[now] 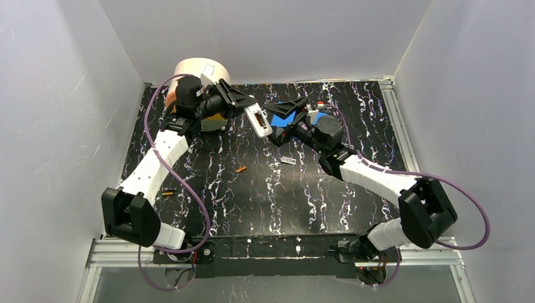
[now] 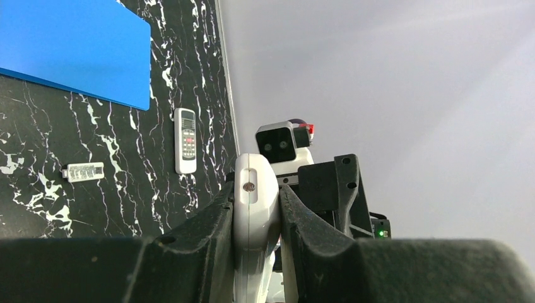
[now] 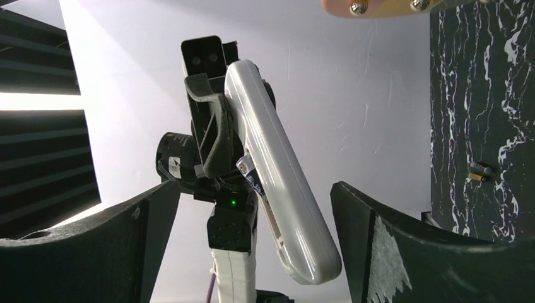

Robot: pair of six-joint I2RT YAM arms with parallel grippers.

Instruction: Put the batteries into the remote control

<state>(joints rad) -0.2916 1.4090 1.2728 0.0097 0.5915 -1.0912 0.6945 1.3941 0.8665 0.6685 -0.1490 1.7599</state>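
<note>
My left gripper (image 1: 247, 104) is shut on a white remote control (image 1: 259, 121) and holds it in the air, back side open. In the left wrist view the remote (image 2: 255, 202) is clamped between both fingers. In the right wrist view a battery (image 3: 252, 177) sits in the remote's (image 3: 284, 189) open compartment with one end sticking out. My right gripper (image 1: 291, 112) is open and empty; its fingers stand either side of the remote's lower end, apart from it (image 3: 252, 189). Loose batteries lie on the table: an orange one (image 1: 241, 169) and a pair at the left (image 1: 167, 192), also in the right wrist view (image 3: 479, 172).
A small white battery cover (image 1: 288, 160) lies on the black marbled table (image 1: 265, 202). A second white remote (image 2: 185, 140) and a blue sheet (image 2: 76, 50) lie on the table beyond. A round peach container (image 1: 200, 68) stands at the back left. White walls enclose the table.
</note>
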